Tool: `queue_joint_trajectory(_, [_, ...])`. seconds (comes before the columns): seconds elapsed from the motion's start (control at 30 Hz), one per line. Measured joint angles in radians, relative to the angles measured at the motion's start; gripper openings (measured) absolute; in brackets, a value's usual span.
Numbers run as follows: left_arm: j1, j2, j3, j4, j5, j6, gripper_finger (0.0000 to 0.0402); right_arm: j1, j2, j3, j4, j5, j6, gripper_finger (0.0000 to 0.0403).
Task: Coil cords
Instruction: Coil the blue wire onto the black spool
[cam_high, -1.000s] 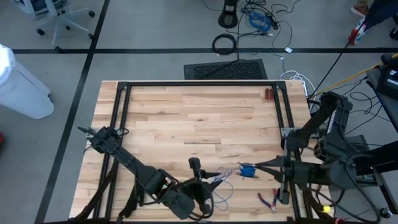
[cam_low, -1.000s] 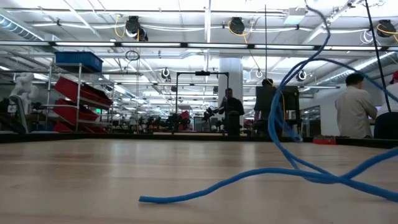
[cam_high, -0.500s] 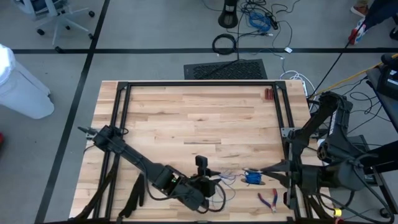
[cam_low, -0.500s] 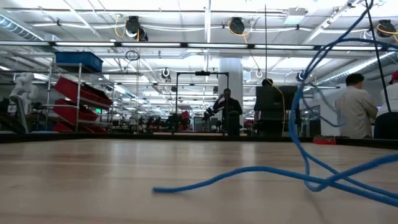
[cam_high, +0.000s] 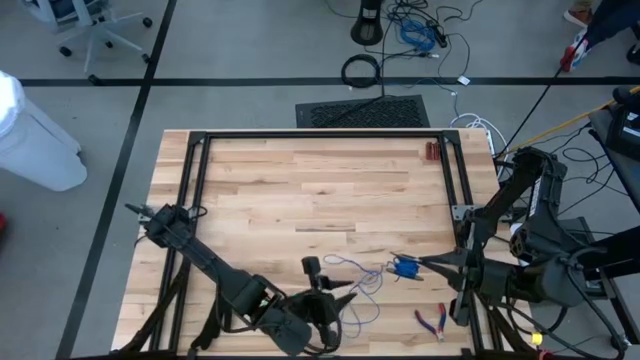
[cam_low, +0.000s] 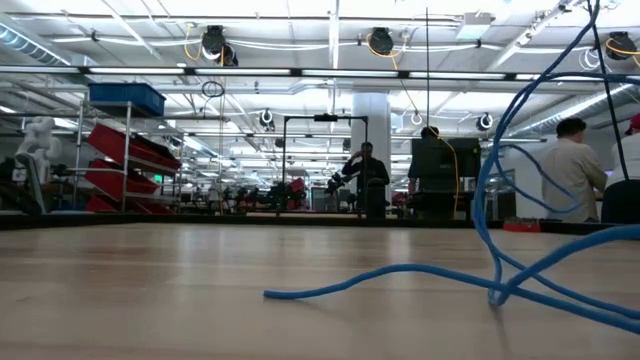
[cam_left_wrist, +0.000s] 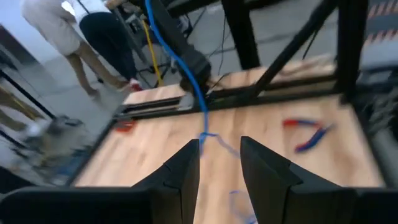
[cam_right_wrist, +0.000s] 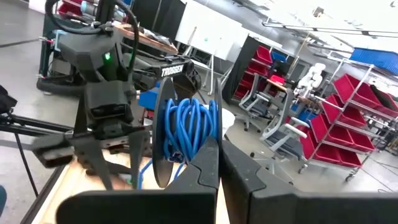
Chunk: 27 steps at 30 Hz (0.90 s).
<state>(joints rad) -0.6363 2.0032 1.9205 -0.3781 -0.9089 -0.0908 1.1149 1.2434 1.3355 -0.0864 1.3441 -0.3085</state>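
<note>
Worktop (cam_high: 300, 190) of pale wood planks, black frame round it, takes most of the high view; grey floor with black tape lines beyond, loose cables on the floor at 12 o'clock, big workshop with red bin shelves and people standing far behind in the low view; left arm reaches in from 7 o'clock, left claw (cam_high: 338, 291) near the front edge at about 6 o'clock, fingers apart with a gap showing in its wrist view, nothing clamped that I can tell, the blue cord running off just ahead of the tips; right arm comes from 4 o'clock, right claw (cam_high: 424, 264) with fingers together, pinched at the spool; cord (cam_high: 350, 270) is thin blue, loose loops trailing on the wood between the two claws; its wound part is a blue bundle on a dark disc (cam_right_wrist: 183, 127), sitting at the right claw tips at about 5 o'clock; red-handled pliers (cam_high: 432, 321) lie just beside, toward the front edge; risks, as judgement: loose loops could tangle or snag the pliers and drag them; slack could slip off the disc if tension drops; left claw could miss the thin cord.
</note>
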Motion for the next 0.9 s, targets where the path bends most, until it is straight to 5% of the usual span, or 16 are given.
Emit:
queue_joint_trajectory(0.2, [-0.015,0.068,0.001,0.038,0.077,-0.217,0.0123,0.000,0.000,0.000,0.001,0.000,0.007,0.0000])
queue_joint_trajectory(0.57, [0.062,0.346,-0.002,0.585,-0.058,0.017,0.0123,0.000,0.000,0.000,0.002,-0.005,0.027,0.0000])
queue_joint_trajectory(0.73, [0.077,0.360,-0.002,0.571,-0.221,-0.040,0.0123,0.000,0.000,0.000,0.001,-0.006,0.027,0.0000])
queue_joint_trajectory(0.9, [0.076,0.362,-0.002,0.551,-0.272,-0.043,0.0123,0.000,0.000,0.000,0.000,-0.006,0.027,0.0000])
